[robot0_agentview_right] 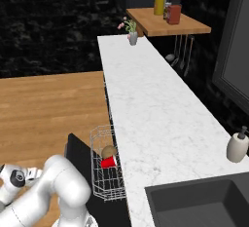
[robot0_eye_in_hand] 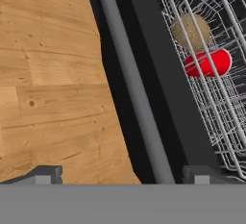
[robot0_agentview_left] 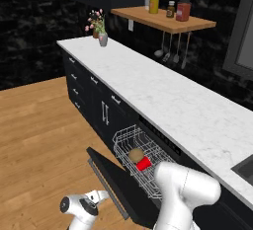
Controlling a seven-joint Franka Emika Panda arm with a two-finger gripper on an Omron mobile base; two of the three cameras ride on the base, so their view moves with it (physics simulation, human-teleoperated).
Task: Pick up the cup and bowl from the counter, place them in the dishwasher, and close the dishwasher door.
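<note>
Two task items, the cup [robot0_agentview_left: 144,164] and the bowl [robot0_agentview_left: 136,155], are already lying side by side in the white wire rack [robot0_agentview_left: 129,140] of the dishwasher [robot0_agentview_left: 158,137], the red cup tipped on its side and touching or nearly touching the tan bowl. Both are sitting well below the counter [robot0_agentview_left: 163,95]. The dishwasher door [robot0_agentview_left: 121,184] is hanging open, dropped down toward the wooden floor [robot0_agentview_left: 39,140], with its silver bar handle [robot0_eye_in_hand: 134,98] running along the outer edge. The gripper [robot0_eye_in_hand: 122,175] is hovering low beside that handle, fingers spread wide and grasping nothing, one tip sitting on each side of the bar. Judging from this, closing the door is the step in hand; doing it well is probably meaning catching the door under or at the handle edge and pushing upward along the hinge arc, keeping the rack clear. The hand view is giving the handle's straddled position between the tips; the right base view is adding the soap dispenser [robot0_agentview_right: 238,146] and sink [robot0_agentview_right: 199,201], while the left base view is showing the cabinet drawers [robot0_agentview_left: 79,81]
</note>
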